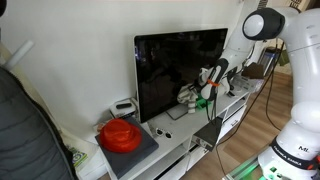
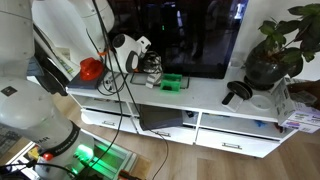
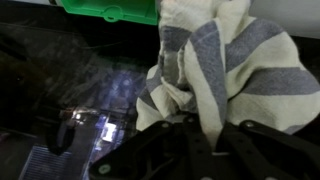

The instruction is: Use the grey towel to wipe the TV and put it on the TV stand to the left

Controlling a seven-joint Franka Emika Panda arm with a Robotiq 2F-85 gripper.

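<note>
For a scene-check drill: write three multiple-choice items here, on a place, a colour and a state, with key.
1. Where is the red round hat-like object?
A) at one end of the long white TV stand, beside the large black flat-screen TV
B) on the floor
C) atop the TV

2. What colour is the small box-like object near the gripper?
A) blue
B) green
C) yellow

3. The gripper is:
A) open, empty
B) shut on the striped grey cloth towel
C) shut on a plant

Key: 1 A, it sits beside the screen; 2 B, bright green in both exterior views; 3 B, cloth bunched between its fingers.
</note>
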